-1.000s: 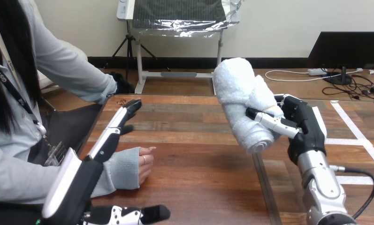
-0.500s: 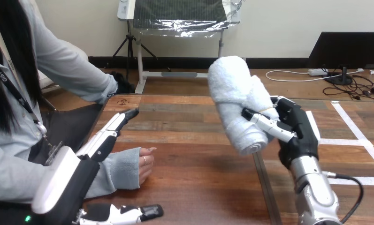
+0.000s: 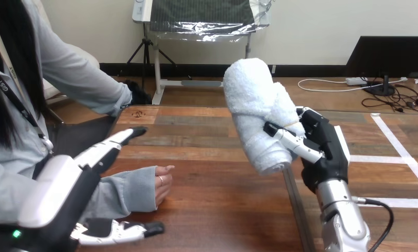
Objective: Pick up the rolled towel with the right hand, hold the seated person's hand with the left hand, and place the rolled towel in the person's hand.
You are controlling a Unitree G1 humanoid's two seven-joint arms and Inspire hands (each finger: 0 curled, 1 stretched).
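While R hand point(image 3: 324, 149) grips rolled towel point(image 3: 251, 113), L hand point(image 3: 65, 184) is open by person's hand point(image 3: 162, 182).

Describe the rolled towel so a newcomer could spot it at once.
Start at the wooden table: above its right half the robot's right hand is raised off the surface. It grips the rolled towel, a thick white roll held tilted, top end leaning left. It is the only soft white bundle there; the person's hand lies empty on the table at the left.
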